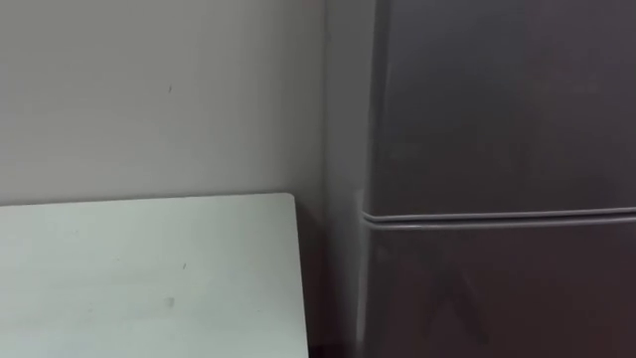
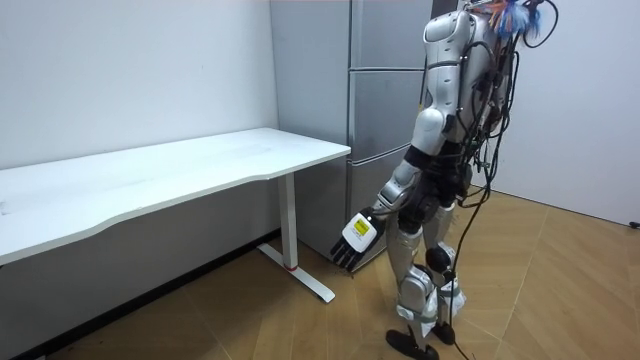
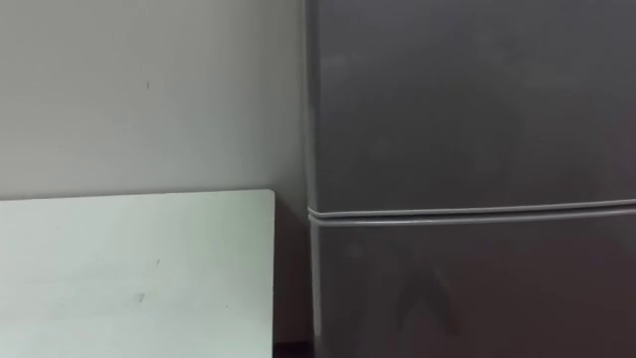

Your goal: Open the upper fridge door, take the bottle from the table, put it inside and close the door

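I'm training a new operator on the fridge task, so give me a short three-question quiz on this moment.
1. Multiple choice: as the robot faces the fridge, the white table stands A) on its left, B) on its right, C) behind it.
2. True or false: the fridge's upper door stands open.
3. Fill in: in the room view the left hand hangs low at the robot's side, fingers relaxed, holding ____.
Key: 1 A; 2 false, both doors are shut; 3 nothing.
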Tool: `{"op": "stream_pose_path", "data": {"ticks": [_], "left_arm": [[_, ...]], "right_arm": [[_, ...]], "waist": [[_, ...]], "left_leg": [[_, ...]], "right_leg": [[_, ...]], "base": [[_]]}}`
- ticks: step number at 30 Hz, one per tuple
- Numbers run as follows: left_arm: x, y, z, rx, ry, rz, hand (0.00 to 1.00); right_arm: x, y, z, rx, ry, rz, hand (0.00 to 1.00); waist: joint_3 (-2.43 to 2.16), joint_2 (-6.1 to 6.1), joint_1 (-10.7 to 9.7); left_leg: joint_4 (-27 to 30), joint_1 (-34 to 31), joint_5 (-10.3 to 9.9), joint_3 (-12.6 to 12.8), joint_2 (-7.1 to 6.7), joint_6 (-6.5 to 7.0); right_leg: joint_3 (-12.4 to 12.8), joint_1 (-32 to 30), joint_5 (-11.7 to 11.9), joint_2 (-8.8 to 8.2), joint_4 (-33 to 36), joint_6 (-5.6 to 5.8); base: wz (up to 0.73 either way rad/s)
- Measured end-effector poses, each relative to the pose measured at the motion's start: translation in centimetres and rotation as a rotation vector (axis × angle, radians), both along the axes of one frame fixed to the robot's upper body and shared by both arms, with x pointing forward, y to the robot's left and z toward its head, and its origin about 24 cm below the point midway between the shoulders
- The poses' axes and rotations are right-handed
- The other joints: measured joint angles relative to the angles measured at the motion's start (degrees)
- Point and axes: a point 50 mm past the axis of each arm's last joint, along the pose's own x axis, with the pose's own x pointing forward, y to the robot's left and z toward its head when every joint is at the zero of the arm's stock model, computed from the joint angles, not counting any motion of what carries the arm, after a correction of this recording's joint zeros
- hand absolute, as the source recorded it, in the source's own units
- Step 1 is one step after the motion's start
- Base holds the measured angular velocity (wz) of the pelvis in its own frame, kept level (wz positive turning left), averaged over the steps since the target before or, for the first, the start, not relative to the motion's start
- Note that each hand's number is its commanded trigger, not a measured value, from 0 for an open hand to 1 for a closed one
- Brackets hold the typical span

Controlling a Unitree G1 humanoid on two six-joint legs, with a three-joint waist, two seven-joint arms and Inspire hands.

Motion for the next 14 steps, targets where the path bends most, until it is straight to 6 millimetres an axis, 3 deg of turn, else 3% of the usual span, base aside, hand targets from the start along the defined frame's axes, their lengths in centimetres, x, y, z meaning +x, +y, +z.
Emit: {"op": "stream_pose_path", "data": {"ticks": [5, 14], "left_arm": [[0.9, -1.2, -0.1, -0.023, -0.025, -0.058, 0.0], [0.8, -1.2, -0.1, -0.022, -0.023, -0.056, 0.0]], "right_arm": [[-0.1, 1.7, -0.8, 0.093, 0.047, 0.166, 0.0], [-0.4, 2.4, -1.1, 0.178, 0.07, 0.221, 0.0]], "waist": [[0.03, 0.37, 0.9], [-0.11, 0.09, 0.9]], "left_leg": [[0.1, -0.4, 0.0, -0.2, 0.01, 0.0], [0.1, -0.9, 0.0, -0.4, -0.03, -0.01]], "right_leg": [[-0.1, -0.2, 0.0, 0.0, 0.0, 0.0], [-0.4, -0.6, -0.1, -0.06, 0.0, -0.05]], "base": [[0.02], [0.0]]}}
